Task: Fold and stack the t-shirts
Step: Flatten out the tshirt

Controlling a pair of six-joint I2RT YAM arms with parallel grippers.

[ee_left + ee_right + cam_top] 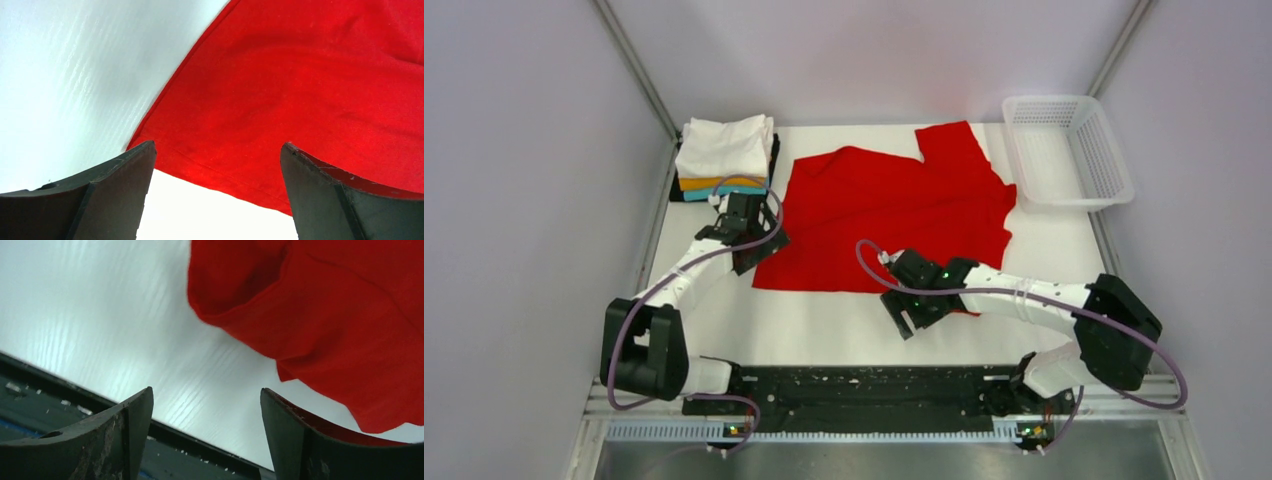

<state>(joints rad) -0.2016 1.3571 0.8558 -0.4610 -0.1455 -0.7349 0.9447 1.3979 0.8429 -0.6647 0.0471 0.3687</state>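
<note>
A bright red t-shirt [894, 205] lies spread on the white table, one sleeve pointing to the far side. My left gripper [759, 255] is open over the shirt's near left corner; in the left wrist view the red hem [235, 180] runs between the two fingers. My right gripper [902, 318] is open and empty at the shirt's near edge; a bunched red fold [325, 325] shows just beyond the right finger [295, 440]. A stack of folded t-shirts [724, 160], white on top with orange, teal and black below, sits at the far left.
A white plastic mesh basket [1069, 150] stands at the far right. Grey walls close in the left and right sides. A black rail [864, 385] runs along the table's near edge and shows in the right wrist view [60, 400].
</note>
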